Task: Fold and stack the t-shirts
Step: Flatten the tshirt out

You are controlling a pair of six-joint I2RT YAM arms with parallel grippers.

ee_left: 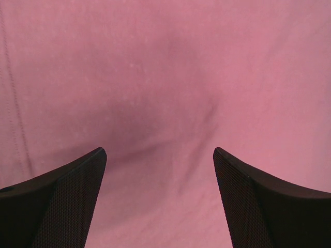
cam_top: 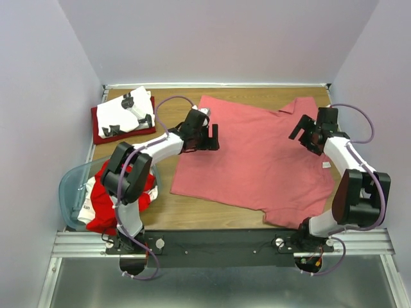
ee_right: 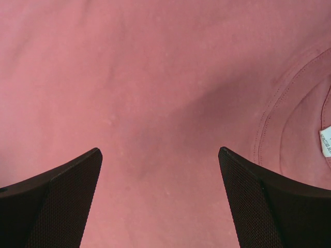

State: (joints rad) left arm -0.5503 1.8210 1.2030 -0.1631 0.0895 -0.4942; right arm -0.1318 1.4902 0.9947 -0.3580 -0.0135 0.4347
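Top external: left gripper [cam_top: 211,136] and right gripper [cam_top: 302,130], jaws wide and empty, hover over spread salmon-pink cloth t-shirt [cam_top: 257,163]. Fold seemingly pending; next, pinch cloth beneath jaws.

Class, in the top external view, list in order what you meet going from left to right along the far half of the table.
white printed t-shirt → left end effector → right end effector
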